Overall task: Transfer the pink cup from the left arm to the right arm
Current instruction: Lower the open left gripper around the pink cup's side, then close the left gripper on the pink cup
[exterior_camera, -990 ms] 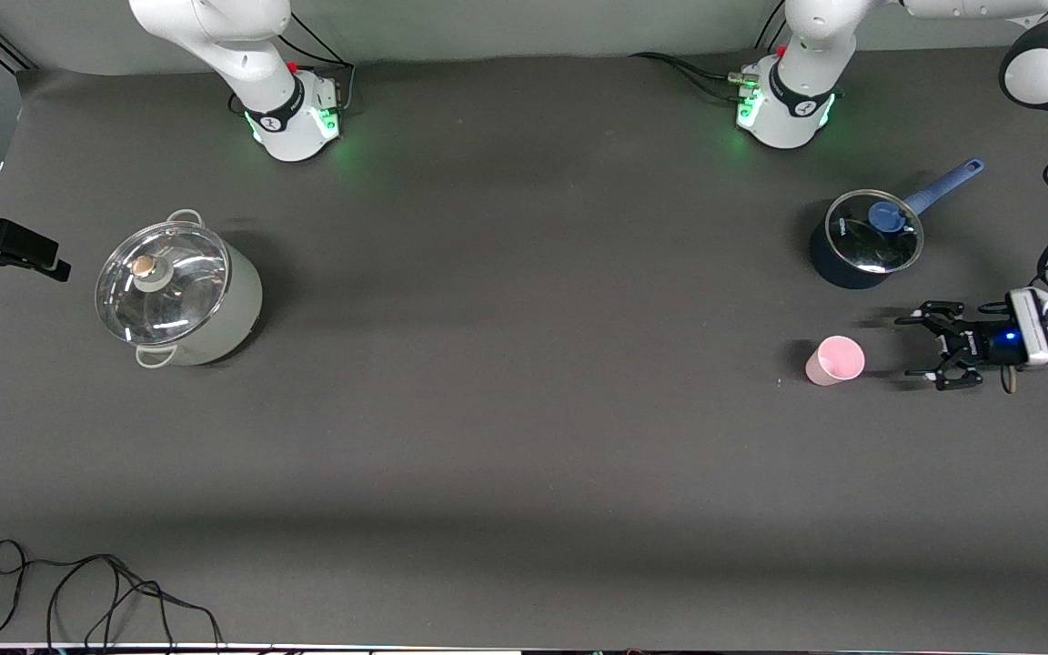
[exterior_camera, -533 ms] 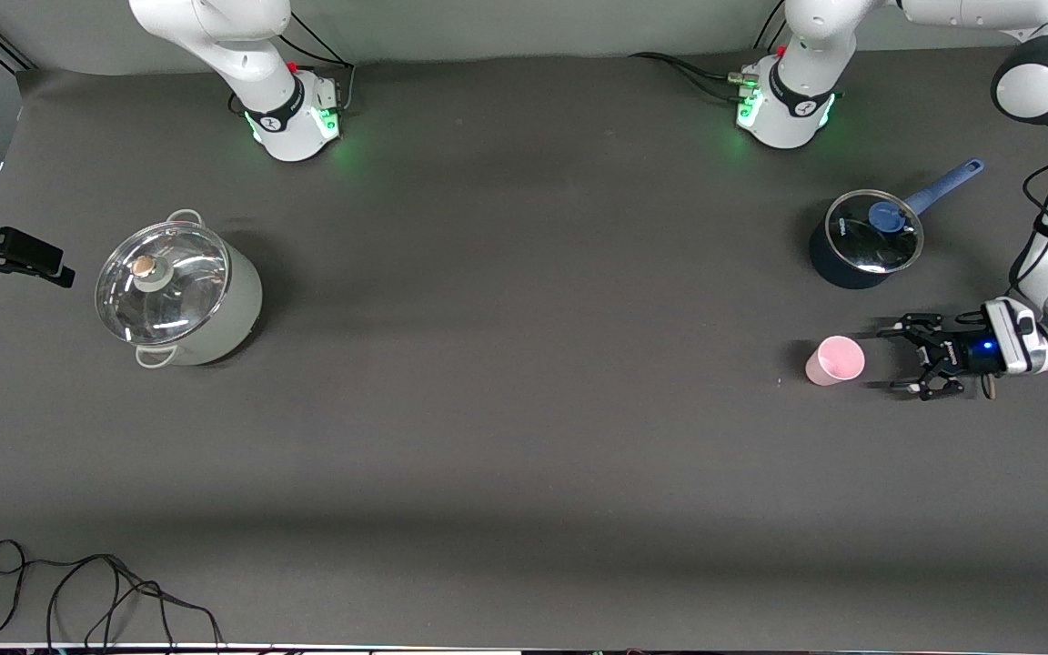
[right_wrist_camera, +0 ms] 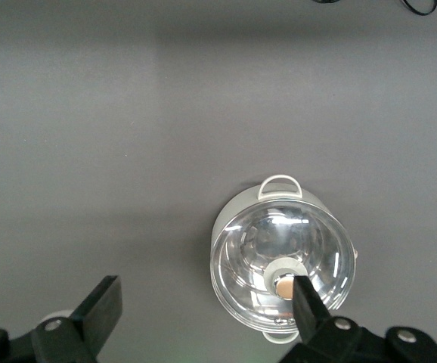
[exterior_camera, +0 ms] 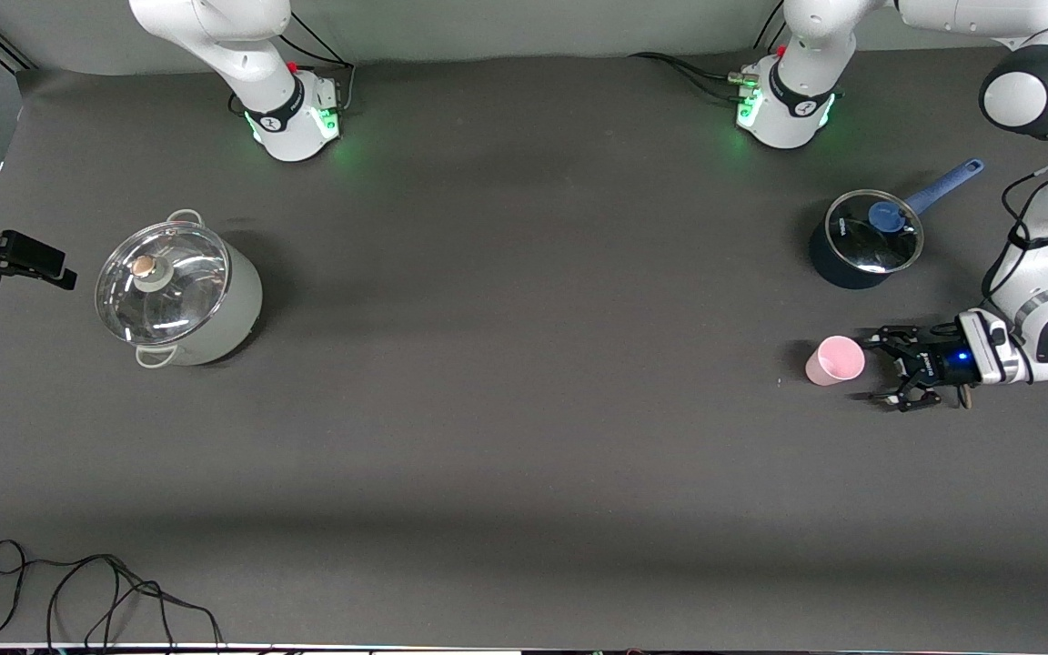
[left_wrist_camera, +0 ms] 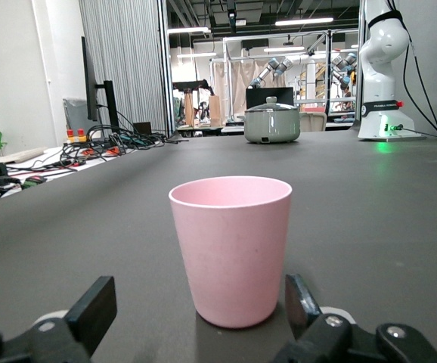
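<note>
Now I see the left gripper (exterior_camera: 883, 371) low at frame right, fingers (left_wrist_camera: 94, 310) spread, apparently just short of the upright pink cup (exterior_camera: 834, 360), while the right gripper (exterior_camera: 51, 269) waits open, empty.

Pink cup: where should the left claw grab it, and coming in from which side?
Grip the pink cup across its side wall, below the rim. It stands upright, tapered and handleless. Come in level from the left arm's end of the table, where the open left claw already faces it, one finger to each side.
</note>
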`<action>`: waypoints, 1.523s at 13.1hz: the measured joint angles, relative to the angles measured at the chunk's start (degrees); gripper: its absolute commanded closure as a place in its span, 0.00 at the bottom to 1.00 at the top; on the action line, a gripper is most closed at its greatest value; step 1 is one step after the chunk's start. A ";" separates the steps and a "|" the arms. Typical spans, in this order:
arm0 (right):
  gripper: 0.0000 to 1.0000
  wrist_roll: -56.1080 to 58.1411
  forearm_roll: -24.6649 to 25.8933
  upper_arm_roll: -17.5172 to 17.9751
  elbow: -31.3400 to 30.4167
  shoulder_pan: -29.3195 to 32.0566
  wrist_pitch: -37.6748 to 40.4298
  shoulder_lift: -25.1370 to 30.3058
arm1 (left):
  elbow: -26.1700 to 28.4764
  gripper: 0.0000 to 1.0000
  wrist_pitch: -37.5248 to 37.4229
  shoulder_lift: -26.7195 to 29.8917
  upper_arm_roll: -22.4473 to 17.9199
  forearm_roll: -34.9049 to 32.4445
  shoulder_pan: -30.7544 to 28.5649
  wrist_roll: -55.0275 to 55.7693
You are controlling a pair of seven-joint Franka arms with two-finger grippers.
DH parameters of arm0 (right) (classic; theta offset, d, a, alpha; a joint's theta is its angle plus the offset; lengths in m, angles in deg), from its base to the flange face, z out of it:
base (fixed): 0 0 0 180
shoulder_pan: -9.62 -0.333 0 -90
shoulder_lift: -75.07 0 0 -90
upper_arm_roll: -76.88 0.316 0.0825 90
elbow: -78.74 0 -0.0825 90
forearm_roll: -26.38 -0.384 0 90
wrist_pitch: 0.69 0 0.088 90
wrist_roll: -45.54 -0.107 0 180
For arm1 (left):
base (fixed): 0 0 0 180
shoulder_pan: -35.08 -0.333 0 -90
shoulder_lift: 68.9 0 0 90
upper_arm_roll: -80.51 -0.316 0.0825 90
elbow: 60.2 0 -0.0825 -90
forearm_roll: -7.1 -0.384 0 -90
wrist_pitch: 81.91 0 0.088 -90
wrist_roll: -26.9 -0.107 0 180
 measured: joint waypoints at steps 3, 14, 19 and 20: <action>0.00 0.00 0.00 0.03 0.00 -0.10 -0.20 -0.10 | 0.31 0.01 0.20 -0.02 0.26 0.68 0.84 -0.07; 0.00 0.00 0.00 0.06 0.00 -0.11 -0.26 -0.12 | 2.33 0.01 0.21 -0.04 1.26 1.23 1.32 -1.64; 0.00 0.00 0.00 0.06 0.00 -0.11 -0.29 -0.12 | 2.48 0.01 0.25 -0.04 1.43 2.11 2.66 -1.69; 0.00 0.00 0.00 0.06 0.00 -0.11 -0.31 -0.12 | 2.48 0.01 0.27 -0.04 1.43 2.14 2.78 -1.69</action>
